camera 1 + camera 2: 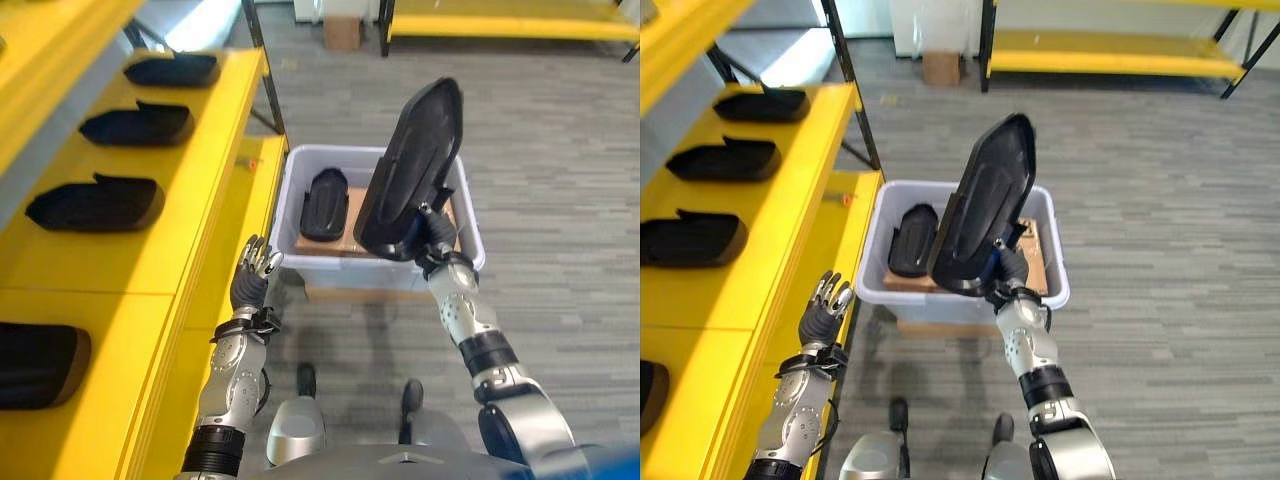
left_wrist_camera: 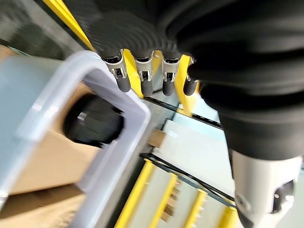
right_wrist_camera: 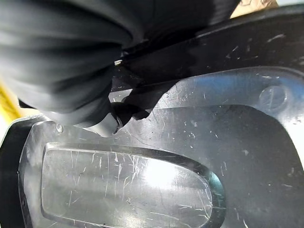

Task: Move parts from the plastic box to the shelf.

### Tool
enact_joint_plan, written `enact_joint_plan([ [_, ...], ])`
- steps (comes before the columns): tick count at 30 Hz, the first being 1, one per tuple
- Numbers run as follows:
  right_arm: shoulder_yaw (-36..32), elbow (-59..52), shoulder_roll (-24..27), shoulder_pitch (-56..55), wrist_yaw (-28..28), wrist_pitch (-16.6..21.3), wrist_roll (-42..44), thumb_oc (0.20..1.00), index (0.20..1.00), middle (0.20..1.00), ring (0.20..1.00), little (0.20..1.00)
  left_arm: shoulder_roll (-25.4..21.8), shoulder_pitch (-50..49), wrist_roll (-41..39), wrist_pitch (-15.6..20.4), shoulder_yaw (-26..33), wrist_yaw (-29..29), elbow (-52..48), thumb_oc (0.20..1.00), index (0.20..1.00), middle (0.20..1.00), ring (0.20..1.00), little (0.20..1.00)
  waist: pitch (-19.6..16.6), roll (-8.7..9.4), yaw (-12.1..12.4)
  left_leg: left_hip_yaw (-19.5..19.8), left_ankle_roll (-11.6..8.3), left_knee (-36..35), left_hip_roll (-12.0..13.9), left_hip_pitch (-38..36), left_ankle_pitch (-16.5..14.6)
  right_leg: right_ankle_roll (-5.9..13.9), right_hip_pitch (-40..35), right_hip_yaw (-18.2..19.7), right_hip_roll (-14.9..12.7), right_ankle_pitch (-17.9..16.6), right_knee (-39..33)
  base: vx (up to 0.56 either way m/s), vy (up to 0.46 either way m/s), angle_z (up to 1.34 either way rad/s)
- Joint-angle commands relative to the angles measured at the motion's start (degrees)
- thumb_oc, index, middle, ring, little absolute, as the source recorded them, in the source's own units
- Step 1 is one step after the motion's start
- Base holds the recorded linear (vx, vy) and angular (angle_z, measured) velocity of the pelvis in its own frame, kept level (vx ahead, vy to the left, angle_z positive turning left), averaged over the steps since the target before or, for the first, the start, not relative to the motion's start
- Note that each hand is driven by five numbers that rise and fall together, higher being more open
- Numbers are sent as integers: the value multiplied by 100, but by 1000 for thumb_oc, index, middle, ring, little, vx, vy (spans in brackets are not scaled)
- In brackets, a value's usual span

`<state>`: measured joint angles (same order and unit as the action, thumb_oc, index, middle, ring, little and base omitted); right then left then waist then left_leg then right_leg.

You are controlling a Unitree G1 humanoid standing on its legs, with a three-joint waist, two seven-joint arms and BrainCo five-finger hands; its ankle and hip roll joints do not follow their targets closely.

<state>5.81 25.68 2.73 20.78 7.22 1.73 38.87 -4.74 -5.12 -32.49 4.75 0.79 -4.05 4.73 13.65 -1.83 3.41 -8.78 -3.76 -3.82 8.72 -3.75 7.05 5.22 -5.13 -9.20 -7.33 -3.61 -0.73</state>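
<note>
A long black plastic part (image 1: 412, 165) stands upright above the pale plastic box (image 1: 470, 215), held at its lower end by my right hand (image 1: 432, 238); its scratched glossy surface (image 3: 190, 166) lies close against that hand. A second black part (image 1: 324, 203) lies inside the box on brown cardboard. My left hand (image 1: 255, 272) is raised with fingers straight, between the box's left wall and the yellow shelf (image 1: 215, 180), holding nothing. In the left wrist view its fingers (image 2: 145, 78) reach over the box's rim (image 2: 118, 99).
Several black parts (image 1: 98, 203) lie in a row on the yellow shelf, another (image 1: 40, 362) on the nearer section. A black shelf post (image 1: 265, 70) rises behind the box. A small cardboard box (image 1: 341, 32) and another yellow rack (image 1: 510, 25) stand far back on grey floor.
</note>
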Motion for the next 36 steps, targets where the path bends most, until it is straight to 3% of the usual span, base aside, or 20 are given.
enact_joint_plan([
  [1,-41,-407,-219,581,-538,250,-273,200,200,200,200,200,-219,-17,132,118,43,194,-228,1000,1000,1000,1000,1000,-103,175,149,92,-358,338,564,-165,-230,-320,170,181,182,575,745,-8,-259,-2],
  [3,54,-454,-183,523,-570,251,-270,200,200,200,200,200,-134,-109,120,106,105,217,-250,1000,1000,1000,1000,1000,-174,143,166,172,-373,402,647,-168,-129,-384,70,134,273,675,786,-13,-285,8],
  [4,340,-530,-147,507,-677,239,-287,200,200,200,200,200,29,-243,76,94,207,206,-243,1000,1000,1000,1000,1000,-166,54,256,329,-423,411,811,-131,206,-472,-4,-4,432,784,888,-30,-298,21],
  [6,340,-635,-116,456,-670,236,-283,200,200,200,200,200,84,-294,58,90,206,214,-251,1000,1000,1000,1000,1000,-147,32,246,376,-430,403,822,-92,272,-488,-19,-62,449,802,901,-75,-221,52],
  [7,381,-809,-67,417,-664,280,-271,200,200,200,200,200,177,-379,48,99,214,197,-251,1000,1000,1000,1000,1000,-73,-13,274,359,-447,453,840,144,538,-511,-47,-318,426,808,883,-201,-290,103],
  [8,366,-1072,-9,324,-640,326,-258,200,200,200,200,200,193,-376,65,117,173,168,-205,1000,1000,1000,1000,1000,33,73,243,-89,-341,1191,740,614,522,-551,-40,-612,304,761,887,-319,-375,183],
  [9,379,-1149,-49,183,-650,351,-186,200,200,200,200,200,264,-434,126,132,192,178,-166,1000,1000,1000,1000,1000,12,164,230,-609,-310,1863,838,484,125,-548,35,-896,140,658,912,-263,-295,279],
  [11,317,-1197,-181,61,-670,345,-158,200,200,200,200,200,312,-489,121,126,164,186,-232,1000,1000,1000,1000,1000,-54,177,164,-969,-249,2185,1010,-67,-193,-554,36,-1331,18,760,1151,-112,-104,242],
  [13,124,-1246,-208,-80,-645,369,-225,200,200,200,200,200,216,-303,147,117,77,170,-101,1000,1000,1000,1000,1000,-105,125,-32,-1226,-335,2036,1095,-560,-367,-459,23,-1789,-168,996,1500,-42,107,169],
  [14,-47,-1278,-276,-185,-617,383,-121,200,200,200,200,200,120,-98,160,128,-61,200,21,1000,1000,1000,1000,1000,-158,74,-184,-1492,-367,1454,1058,-792,-401,-402,17,-2113,-312,1048,1656,-19,239,229],
  [16,-163,-1367,-392,-276,-609,418,-117,200,200,200,200,200,39,-102,286,147,-80,209,-131,1000,1000,1000,1000,1000,-133,124,-85,-1244,-294,1325,638,-664,-797,-318,-138,-2207,-488,881,1464,19,284,223],
  [18,-186,-1442,-456,-285,-608,431,-157,200,200,200,200,200,-19,-84,309,180,-33,182,-103,1000,1000,1000,1000,1000,-136,172,-19,-1306,-201,1010,312,-689,-1091,-188,-162,-2309,-635,650,1315,-27,259,29],
  [26,31,-1387,-838,-7,-667,474,-269,200,200,200,200,200,-130,65,485,331,180,46,-166,1000,1000,1000,1000,1000,1,242,412,-755,142,1014,-407,-459,-1442,79,-268,-2390,-1145,220,1308,-13,329,21],
  [29,163,-1240,-1031,234,-667,496,-177,200,200,200,200,200,-197,157,509,400,251,-6,-154,1000,1000,1000,1000,1000,58,240,612,-682,290,1126,-623,-449,-1621,182,-307,-2330,-1433,56,1526,14,327,31],
  [31,226,-1321,-1016,207,-616,546,-188,200,200,200,200,200,-311,371,543,461,215,-16,-53,1000,1000,1000,1000,1000,73,264,555,-486,458,1130,-796,-363,-1621,98,-120,-1681,-1511,-132,1718,-23,380,2],
  [32,324,-1383,-941,162,-583,595,-188,200,200,200,200,200,-364,476,547,466,144,1,60,1000,1000,1000,1000,1000,71,224,377,-276,523,1085,-825,-391,-1626,42,272,-786,-1165,-85,1999,-29,247,73],
  [35,343,-1390,-841,112,-578,584,-107,200,200,200,200,200,-398,548,493,454,65,29,137,1000,1000,1000,1000,1000,160,106,16,120,575,1039,-944,-548,-1717,-6,1126,165,-686,-214,1886,104,126,119],
  [36,339,-1417,-823,111,-578,590,-115,200,200,200,200,200,-382,607,483,466,28,24,203,1000,1000,1000,1000,1000,190,99,-142,304,578,1039,-1007,-596,-1768,30,1395,689,-494,-344,1512,231,-14,53],
])
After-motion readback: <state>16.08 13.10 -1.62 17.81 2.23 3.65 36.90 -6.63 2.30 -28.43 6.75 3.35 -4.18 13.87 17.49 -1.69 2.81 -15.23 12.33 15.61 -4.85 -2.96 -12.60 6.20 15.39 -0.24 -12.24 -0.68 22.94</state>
